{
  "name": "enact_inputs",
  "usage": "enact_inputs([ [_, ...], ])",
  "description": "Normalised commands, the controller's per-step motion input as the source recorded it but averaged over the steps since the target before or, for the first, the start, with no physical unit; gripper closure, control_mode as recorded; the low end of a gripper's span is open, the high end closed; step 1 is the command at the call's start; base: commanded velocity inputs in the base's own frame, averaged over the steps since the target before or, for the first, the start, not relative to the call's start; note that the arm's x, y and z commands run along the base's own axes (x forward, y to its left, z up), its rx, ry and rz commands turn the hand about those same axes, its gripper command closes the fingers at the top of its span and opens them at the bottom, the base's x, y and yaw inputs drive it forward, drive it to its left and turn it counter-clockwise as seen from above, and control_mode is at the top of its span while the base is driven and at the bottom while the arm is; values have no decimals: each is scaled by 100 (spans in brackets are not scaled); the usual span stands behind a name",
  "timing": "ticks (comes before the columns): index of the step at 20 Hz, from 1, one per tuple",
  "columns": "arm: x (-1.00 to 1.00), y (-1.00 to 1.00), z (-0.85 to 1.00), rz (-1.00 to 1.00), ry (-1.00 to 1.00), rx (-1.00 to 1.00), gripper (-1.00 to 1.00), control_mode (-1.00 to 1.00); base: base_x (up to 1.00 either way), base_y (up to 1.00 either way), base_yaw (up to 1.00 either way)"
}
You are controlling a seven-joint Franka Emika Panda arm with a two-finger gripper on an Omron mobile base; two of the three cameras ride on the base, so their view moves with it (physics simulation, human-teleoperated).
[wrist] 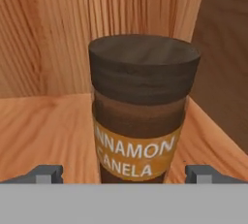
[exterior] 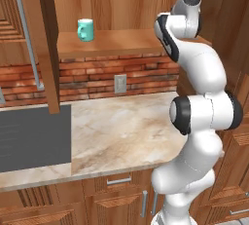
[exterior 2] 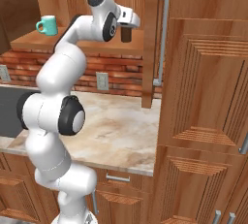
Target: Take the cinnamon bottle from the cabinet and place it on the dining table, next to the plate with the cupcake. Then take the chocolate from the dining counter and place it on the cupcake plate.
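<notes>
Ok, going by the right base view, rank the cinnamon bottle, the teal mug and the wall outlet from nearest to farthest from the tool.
1. Cinnamon bottle: right at the open tool, on the cabinet shelf.
2. Wall outlet: below the tool, on the brick wall under the shelf.
3. Teal mug: far along the shelf, at its other end.

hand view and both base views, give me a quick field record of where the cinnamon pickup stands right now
target: small dark-brown cylindrical cinnamon bottle with tan label, upright on the shelf
location: plank shelf of reddish-brown wooden wall cabinet, door open
claw: claw open, one fingertip on each side of the bottle, not closed on it
also on shelf: teal mug, far to the bottle's left
below: beige veined marble counter
stage: bottle not yet lifted
</notes>
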Motion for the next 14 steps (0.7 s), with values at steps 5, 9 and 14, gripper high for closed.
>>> enact_inputs([
  [5,27,-1,-6,0,0,0,-100,-100,0,0,0],
  [9,26,-7,-15,0,0,0,100,-100,0,0,0],
  [14,17,-1,-7,0,0,0,100,-100,0,0,0],
])
